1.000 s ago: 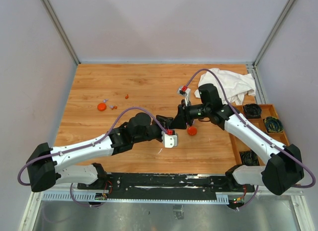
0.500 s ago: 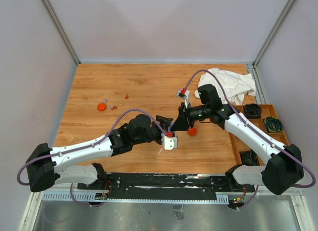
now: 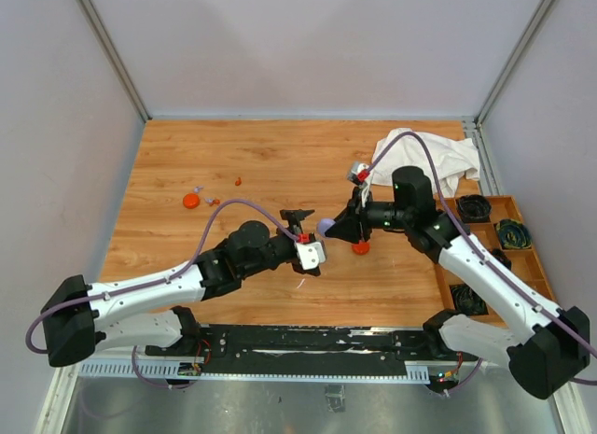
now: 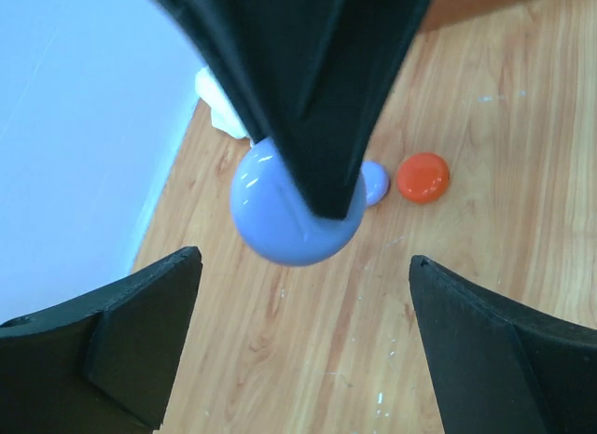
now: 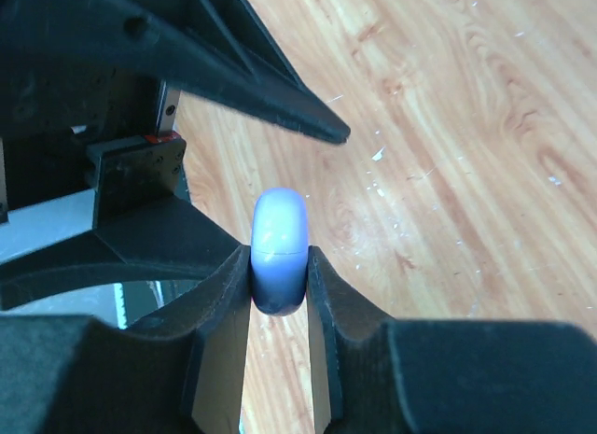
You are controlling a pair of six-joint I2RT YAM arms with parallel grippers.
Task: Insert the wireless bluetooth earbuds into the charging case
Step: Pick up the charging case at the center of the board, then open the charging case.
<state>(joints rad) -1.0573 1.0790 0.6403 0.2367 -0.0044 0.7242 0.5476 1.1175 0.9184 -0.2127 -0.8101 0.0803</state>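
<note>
Two right fingers [image 5: 222, 308] pinch lavender case [image 5: 280, 247]; left fingers [image 4: 140, 327] spread.

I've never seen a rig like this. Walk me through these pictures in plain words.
These are two robot arms bolted to a wooden table. One picture looks down from above; the other two come from a camera on each wrist. The right tool is shut on a round lavender case, holding it in front of the wide-open left tool. On the wood lie an orange-red disc and another, tiny pieces, a white cloth and a tray of black cable coils.
</note>
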